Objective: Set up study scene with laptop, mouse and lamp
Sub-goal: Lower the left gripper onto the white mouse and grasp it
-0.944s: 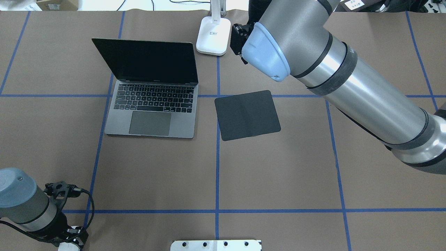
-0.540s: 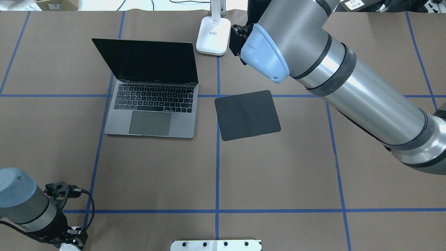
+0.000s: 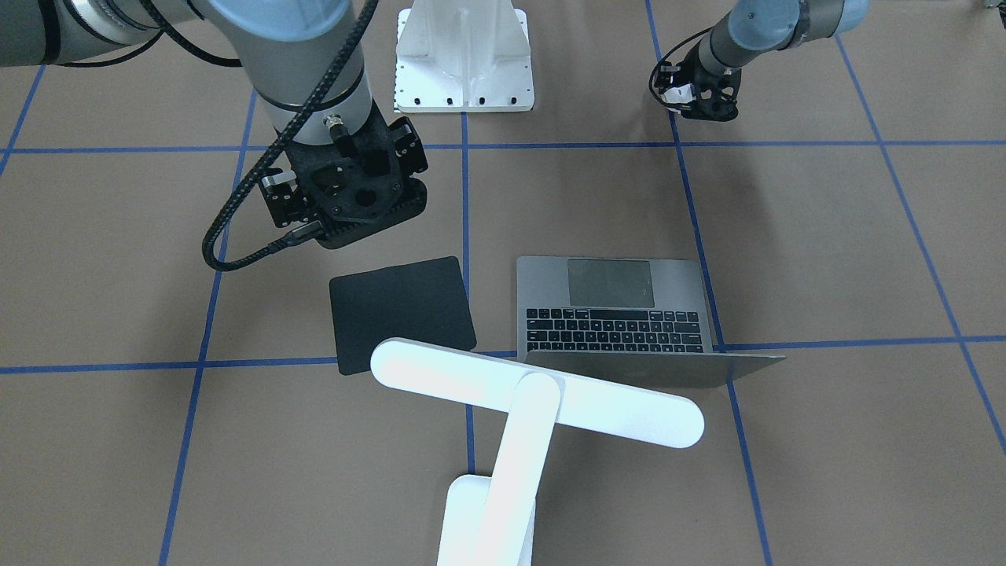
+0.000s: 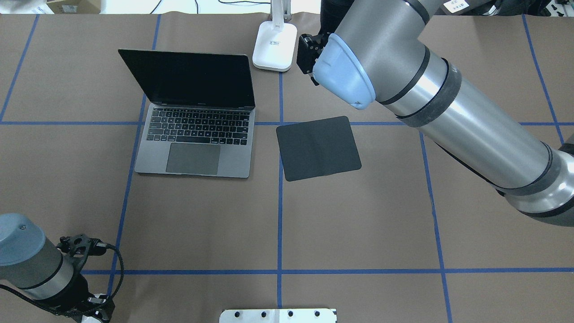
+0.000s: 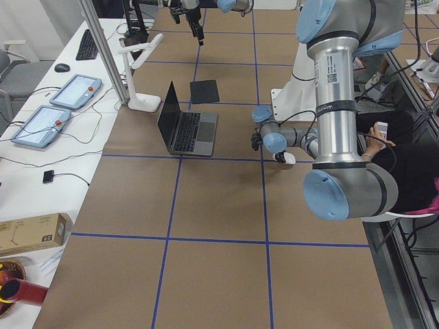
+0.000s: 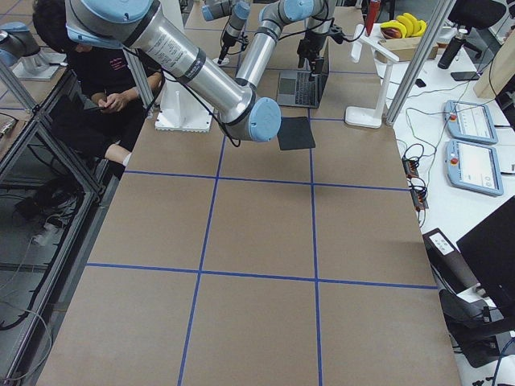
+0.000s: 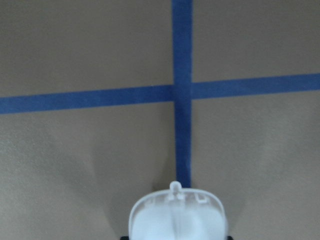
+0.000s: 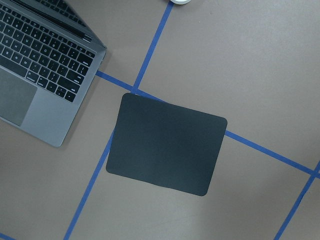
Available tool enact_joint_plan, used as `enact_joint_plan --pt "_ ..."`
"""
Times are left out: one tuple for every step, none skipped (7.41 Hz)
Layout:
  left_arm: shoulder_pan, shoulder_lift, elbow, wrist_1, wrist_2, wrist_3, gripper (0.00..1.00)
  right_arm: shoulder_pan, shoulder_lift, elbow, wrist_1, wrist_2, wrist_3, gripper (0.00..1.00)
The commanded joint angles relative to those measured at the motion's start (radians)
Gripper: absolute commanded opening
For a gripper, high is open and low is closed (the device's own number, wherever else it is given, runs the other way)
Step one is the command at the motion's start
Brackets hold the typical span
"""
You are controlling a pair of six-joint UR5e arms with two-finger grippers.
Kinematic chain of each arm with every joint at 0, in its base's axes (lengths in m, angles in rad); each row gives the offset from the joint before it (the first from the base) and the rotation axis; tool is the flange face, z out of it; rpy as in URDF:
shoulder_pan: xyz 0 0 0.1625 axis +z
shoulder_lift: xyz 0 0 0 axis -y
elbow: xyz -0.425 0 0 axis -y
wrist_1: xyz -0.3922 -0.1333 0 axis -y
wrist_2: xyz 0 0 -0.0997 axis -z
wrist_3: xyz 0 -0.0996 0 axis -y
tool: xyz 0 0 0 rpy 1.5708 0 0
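The laptop [image 4: 193, 134] stands open on the bench [image 4: 358, 224], in the half on the robot's left. Its screen is dark and its keyboard faces the robot. Just beside it, toward the robot's right, a flat black pad [image 4: 318, 148] lies a little turned on the brown surface, with nothing on it. The two are close but do not touch.

The lamp [image 3: 534, 401] stands upright at the far edge of the bench, away from the robot. Its small base sits behind the gap between the laptop and the pad.

The mouse [image 7: 175, 217] is not on the pad. It is in the left gripper [image 3: 695, 98], low over the bench near the robot's base and well apart from the laptop. The gripper is clamped on it from both sides. I cannot tell if the mouse touches the surface. Just ahead of it, two blue tape lines cross.

The right gripper [image 3: 346, 200] hangs high over the bench, and its camera looks down on the pad and one corner of the laptop. Its fingers are apart.

A white ribbed pedestal [image 3: 464, 55] stands between the two arms.
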State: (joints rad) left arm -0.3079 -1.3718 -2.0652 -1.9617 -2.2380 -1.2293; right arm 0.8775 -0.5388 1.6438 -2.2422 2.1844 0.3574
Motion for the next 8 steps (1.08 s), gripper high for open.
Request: enact_joint_plan --pt "-0.002 -0.006 -0.003 0.0 -0.009 0.001 0.63 0.0 -0.001 0.001 0.001 -0.002 0.0 1.0" --pt "-0.013 -0.016 -0.004 0.001 -0.009 -0.001 0.63 0.0 -0.001 0.002 0.001 -0.002 0.0 1.0" --pt "-0.032 -0.016 -0.013 0.001 -0.009 0.001 0.63 0.0 -0.003 0.002 0.0 0.0 0.0 1.0" --pt "-0.077 -0.032 -0.016 0.004 -0.012 0.002 0.63 0.0 -0.009 0.008 0.0 0.0 0.0 1.0" --pt "-0.141 -0.067 -0.016 0.007 -0.014 0.008 0.63 0.0 -0.032 0.034 0.001 0.002 0.0 1.0" --pt "-0.205 -0.113 -0.015 0.009 -0.028 0.011 0.63 0.0 -0.058 0.063 0.001 0.003 0.0 1.0" --pt "-0.27 -0.16 -0.007 0.012 -0.052 0.013 0.63 -0.002 -0.067 0.076 0.001 0.005 0.0 1.0" --pt "-0.311 -0.205 -0.003 0.014 -0.058 0.014 0.63 -0.002 -0.082 0.089 0.001 0.005 0.0 1.0"
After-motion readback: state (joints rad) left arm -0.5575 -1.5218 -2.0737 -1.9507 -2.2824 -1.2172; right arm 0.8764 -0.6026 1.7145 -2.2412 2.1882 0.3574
